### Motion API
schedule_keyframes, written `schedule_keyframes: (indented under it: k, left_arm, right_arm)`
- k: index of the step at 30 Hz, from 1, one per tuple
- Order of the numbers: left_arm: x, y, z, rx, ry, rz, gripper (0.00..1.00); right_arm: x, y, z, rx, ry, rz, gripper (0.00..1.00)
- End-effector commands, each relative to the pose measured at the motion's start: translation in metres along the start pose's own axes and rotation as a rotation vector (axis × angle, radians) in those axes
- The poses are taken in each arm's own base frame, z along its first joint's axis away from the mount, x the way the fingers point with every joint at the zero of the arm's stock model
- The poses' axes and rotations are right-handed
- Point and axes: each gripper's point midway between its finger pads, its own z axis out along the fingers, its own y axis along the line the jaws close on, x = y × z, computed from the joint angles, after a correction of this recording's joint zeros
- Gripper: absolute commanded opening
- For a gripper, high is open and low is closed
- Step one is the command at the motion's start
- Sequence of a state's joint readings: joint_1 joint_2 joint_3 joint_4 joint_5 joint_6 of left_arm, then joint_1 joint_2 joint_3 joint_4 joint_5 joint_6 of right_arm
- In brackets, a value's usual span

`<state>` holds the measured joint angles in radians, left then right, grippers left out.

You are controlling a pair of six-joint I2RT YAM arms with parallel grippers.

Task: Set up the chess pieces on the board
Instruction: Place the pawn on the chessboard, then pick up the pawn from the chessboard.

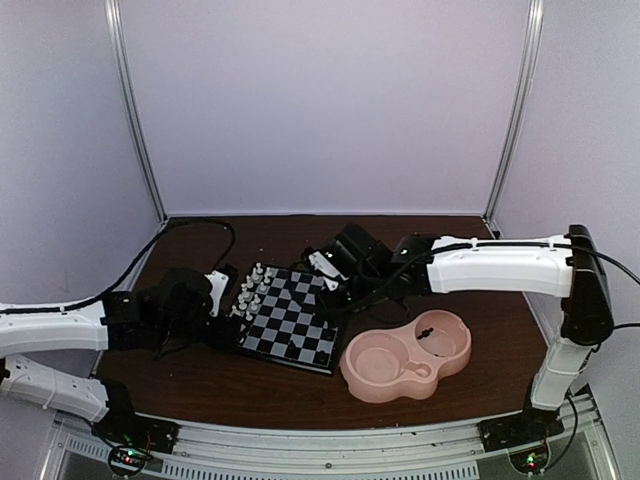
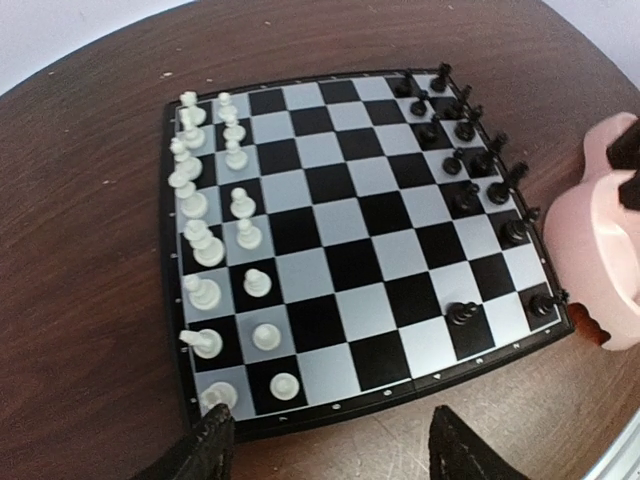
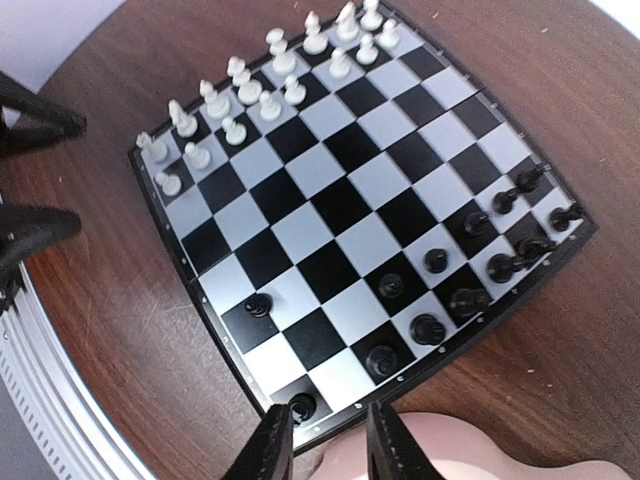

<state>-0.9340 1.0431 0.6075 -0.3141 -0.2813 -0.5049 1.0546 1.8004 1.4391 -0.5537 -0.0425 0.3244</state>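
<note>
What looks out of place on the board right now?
One black pawn stands alone on the chessboard, about a square ahead of the other black pieces, in the edge file nearest the pink double-bowl dish. The black rows beside it have gaps. The white pieces look upright and lined up; nothing looks tipped.

The board (image 1: 290,322) is set at the middle of the counter (image 1: 200,390), and the dish (image 1: 395,392) is placed just beside its near right corner. One set of chess pieces (image 2: 205,292) is ranged in two rows along the board's left edge, the other set (image 2: 465,128) along its right edge. The left gripper (image 2: 330,445) is held off the left edge, the right gripper (image 3: 325,440) above the right edge.
</note>
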Motion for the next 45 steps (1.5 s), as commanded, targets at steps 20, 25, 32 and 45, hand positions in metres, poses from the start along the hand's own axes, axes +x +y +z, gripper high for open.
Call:
schedule_keyframes:
  k: [20,25,32,45]
  left_arm:
    - [0.005,-0.092,0.070,0.042,0.278,0.162,0.44]
    - [0.009,-0.096,0.078,0.042,0.312,0.164,0.41]
    - [0.018,-0.099,0.092,0.028,0.353,0.173,0.38]
    - [0.027,-0.091,0.108,-0.030,0.394,0.181,0.33]
  right_arm:
    - [0.027,-0.095,-0.123,0.274,-0.376,0.145,0.31]
    - [0.030,-0.099,-0.128,0.283,-0.386,0.148,0.32]
    - [0.032,-0.098,-0.130,0.274,-0.391,0.146,0.32]
    - [0.034,-0.097,-0.128,0.264,-0.391,0.139,0.32]
